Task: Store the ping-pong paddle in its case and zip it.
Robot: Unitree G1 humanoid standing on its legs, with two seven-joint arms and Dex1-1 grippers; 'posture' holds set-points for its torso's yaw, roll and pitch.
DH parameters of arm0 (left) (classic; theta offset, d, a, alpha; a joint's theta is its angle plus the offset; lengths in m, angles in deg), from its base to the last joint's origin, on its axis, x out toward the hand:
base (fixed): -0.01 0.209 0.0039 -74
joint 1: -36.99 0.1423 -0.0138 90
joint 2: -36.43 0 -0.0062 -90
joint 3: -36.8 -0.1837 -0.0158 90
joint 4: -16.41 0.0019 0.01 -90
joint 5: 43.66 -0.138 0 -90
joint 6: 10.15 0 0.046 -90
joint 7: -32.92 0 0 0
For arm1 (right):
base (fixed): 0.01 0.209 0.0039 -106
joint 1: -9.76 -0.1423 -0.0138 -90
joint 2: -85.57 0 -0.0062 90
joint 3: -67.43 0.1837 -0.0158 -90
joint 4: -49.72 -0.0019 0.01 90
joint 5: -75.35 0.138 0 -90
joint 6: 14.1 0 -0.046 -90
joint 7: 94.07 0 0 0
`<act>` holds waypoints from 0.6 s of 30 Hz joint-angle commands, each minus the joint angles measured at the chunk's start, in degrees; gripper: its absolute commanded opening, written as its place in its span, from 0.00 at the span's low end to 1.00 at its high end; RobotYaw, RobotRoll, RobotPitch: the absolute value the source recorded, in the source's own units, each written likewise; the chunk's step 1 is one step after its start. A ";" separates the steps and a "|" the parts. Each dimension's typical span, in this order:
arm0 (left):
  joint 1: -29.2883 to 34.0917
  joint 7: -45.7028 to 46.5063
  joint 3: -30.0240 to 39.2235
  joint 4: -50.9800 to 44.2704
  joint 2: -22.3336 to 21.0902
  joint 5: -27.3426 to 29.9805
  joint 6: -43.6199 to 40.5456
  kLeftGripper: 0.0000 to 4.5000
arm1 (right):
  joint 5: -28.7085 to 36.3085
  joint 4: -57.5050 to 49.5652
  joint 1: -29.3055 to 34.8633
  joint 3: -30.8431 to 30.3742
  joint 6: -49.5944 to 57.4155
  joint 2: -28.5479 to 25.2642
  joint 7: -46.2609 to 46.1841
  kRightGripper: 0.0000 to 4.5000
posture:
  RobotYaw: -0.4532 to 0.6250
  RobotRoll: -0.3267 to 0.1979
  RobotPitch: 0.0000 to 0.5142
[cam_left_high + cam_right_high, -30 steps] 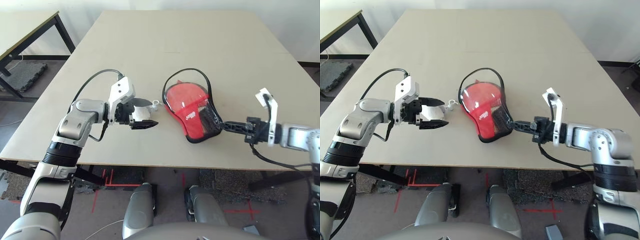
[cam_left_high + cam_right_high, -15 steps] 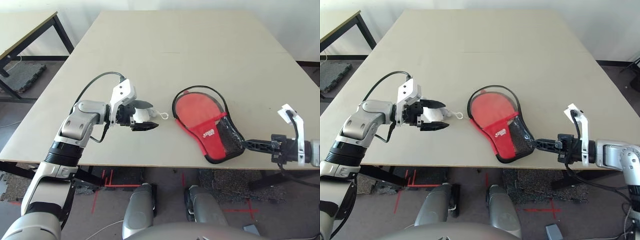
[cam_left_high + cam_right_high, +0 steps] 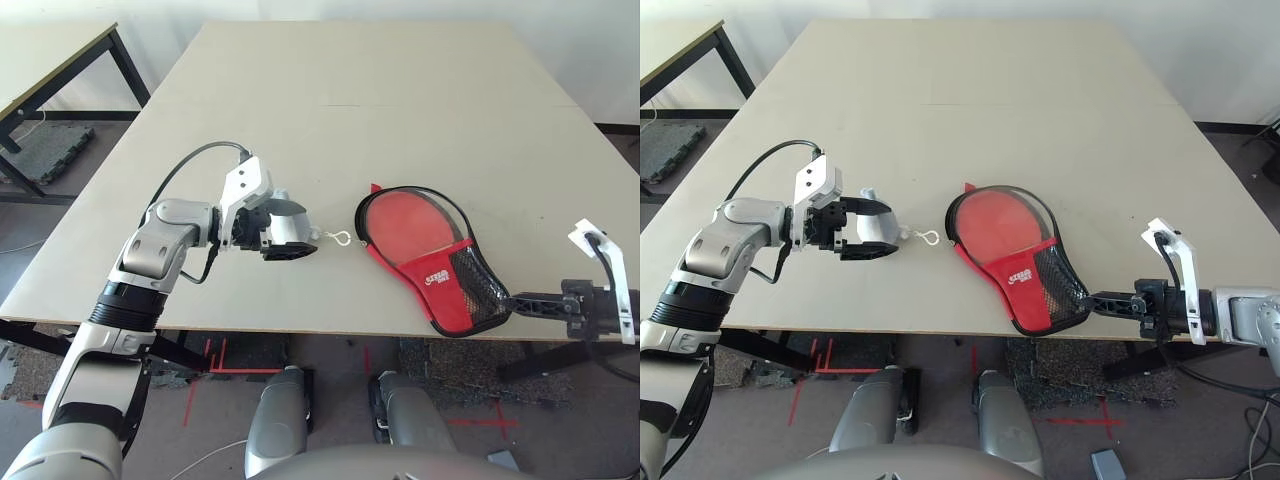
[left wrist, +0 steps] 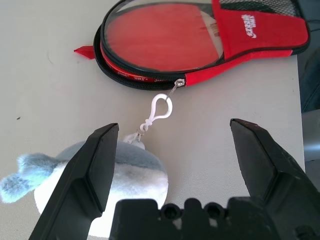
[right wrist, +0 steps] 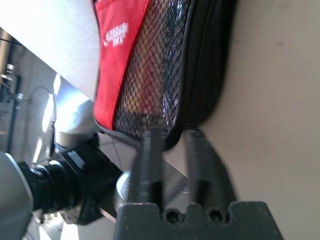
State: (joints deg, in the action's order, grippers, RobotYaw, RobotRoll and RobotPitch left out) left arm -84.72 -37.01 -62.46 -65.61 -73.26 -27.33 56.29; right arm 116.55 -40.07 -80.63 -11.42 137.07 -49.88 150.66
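My right fingers [image 5: 170, 137], slightly parted, straddle the case [image 3: 432, 262] at its narrow end on the tabletop [image 3: 400, 110] edge, paddle [image 4: 160, 42] inside; my left fingers [image 4: 175, 150] spread wide around the plush toy [image 4: 115, 170] clipped to the zipper.

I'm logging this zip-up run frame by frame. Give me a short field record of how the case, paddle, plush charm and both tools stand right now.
case: red and black paddle-shaped fabric case, flat near the table's front edge, handle end overhanging
paddle: red rubber-faced ping-pong paddle inside, seen through the clear face
charm: small white plush toy clipped to the zipper pull
left tool: open, fingers either side of the plush
right tool: at the case's handle end, grip unclear
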 commanded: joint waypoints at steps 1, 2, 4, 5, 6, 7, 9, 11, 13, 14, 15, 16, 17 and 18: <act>-0.91 -0.24 -0.37 1.40 0.02 -0.57 0.57 1.00 | -3.47 2.63 -0.95 -0.84 -4.55 -3.08 2.61 0.49 | 0.46 0.62 0.16; -1.03 -0.24 -0.36 1.59 0.02 -0.61 0.66 1.00 | -4.30 3.61 -1.60 -0.98 -5.71 -3.64 2.95 0.58 | 0.46 0.62 0.16; -1.33 -0.27 -0.35 2.09 -0.05 -0.77 0.96 1.00 | -6.55 6.27 -5.77 -0.45 -10.34 -2.88 1.51 0.75 | 0.46 0.62 0.16; -1.49 -0.30 -0.34 2.37 -0.09 -0.84 1.10 1.00 | -7.38 7.28 -8.06 -0.35 -12.06 -2.23 0.79 0.84 | 0.46 0.62 0.16; -1.65 -0.34 -0.34 2.64 -0.10 -0.89 1.23 1.00 | -7.98 8.02 -9.65 -0.42 -13.10 -1.73 0.45 0.93 | 0.46 0.62 0.15; -1.79 -0.39 -0.32 2.81 -0.13 -0.92 1.30 1.00 | -8.59 7.65 -11.03 -1.02 -14.08 -1.31 0.33 0.99 | 0.46 0.62 0.15; -2.04 -0.19 -0.09 2.95 -0.12 -0.91 1.37 1.00 | -10.60 6.48 -13.87 -2.78 -16.73 0.63 -1.22 0.99 | 0.46 0.62 0.15; -2.16 -0.12 0.03 2.99 -0.12 -0.87 1.33 1.00 | -11.52 6.74 -16.03 -3.40 -17.30 2.48 -2.51 0.99 | 0.46 0.62 0.15; -2.01 -0.09 0.08 2.69 -0.21 -0.84 1.24 1.00 | -12.03 6.11 -16.90 -5.19 -17.55 3.29 -1.01 0.99 | 0.47 0.62 0.15; -1.88 -0.07 0.11 2.47 -0.27 -0.80 1.12 1.00 | -12.69 6.16 -17.58 -6.09 -18.47 4.16 -1.00 0.99 | 0.47 0.62 0.15; -1.76 -0.01 0.17 2.33 -0.33 -0.76 1.01 1.00 | -13.22 6.36 -18.55 -6.81 -20.02 5.61 -1.20 0.99 | 0.47 0.62 0.15; -1.65 0.02 0.22 2.18 -0.41 -0.73 0.94 1.00 | -14.25 6.92 -19.71 -7.37 -22.28 7.38 -2.09 0.99 | 0.47 0.62 0.15; -1.56 0.00 0.27 2.08 -0.54 -0.69 0.85 1.00 | -15.22 7.79 -20.95 -8.05 -23.99 8.99 -2.72 0.99 | 0.47 0.62 0.14; -1.56 0.08 0.29 2.09 -0.60 -0.72 0.83 1.00 | -16.17 8.51 -21.84 -8.58 -25.35 10.25 -3.06 0.99 | 0.47 0.62 0.14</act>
State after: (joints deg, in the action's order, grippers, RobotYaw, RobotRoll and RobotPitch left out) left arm -86.37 -36.99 -62.30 -63.52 -73.60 -27.88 57.34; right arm 102.10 -32.83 -101.58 -18.57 114.40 -40.34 148.38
